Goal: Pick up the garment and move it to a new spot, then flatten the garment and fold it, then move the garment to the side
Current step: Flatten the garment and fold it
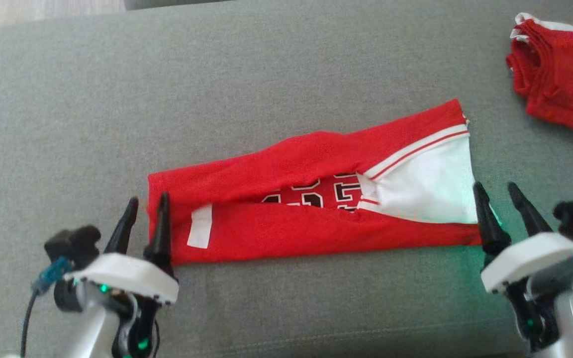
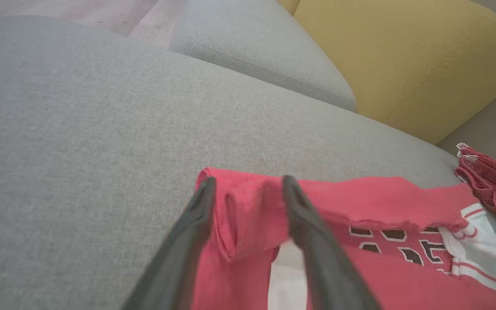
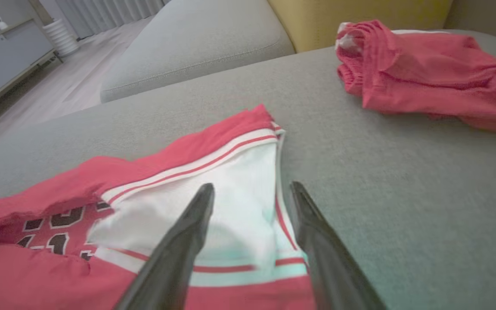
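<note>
Left pincer (image 1: 147,201): white shell (image 1: 122,273), black tapered fingers (image 1: 159,228), green lights (image 1: 142,344)

two garments: jersey (image 1: 291,169), red heap (image 1: 560,74); two grippers: left gripper (image 1: 149,198), right gripper (image 1: 494,186)

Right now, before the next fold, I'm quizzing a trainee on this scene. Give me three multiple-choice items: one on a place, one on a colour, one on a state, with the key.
1. Where does the crumpled red garment lie in the head view?
A) at the upper right of the grey cushion
B) in a basket
C) on the floor

2. What colour is the panel at the right end of the folded jersey?
A) yellow
B) white
C) blue

3. How do the left gripper and right gripper stand?
A) both shut
B) left shut, right open
C) both open

Key:
1. A: it sits apart, near the top right corner.
2. B: the panel is white, edged with red stripes.
3. C: each pair of fingers stands apart at one end of the jersey.
</note>
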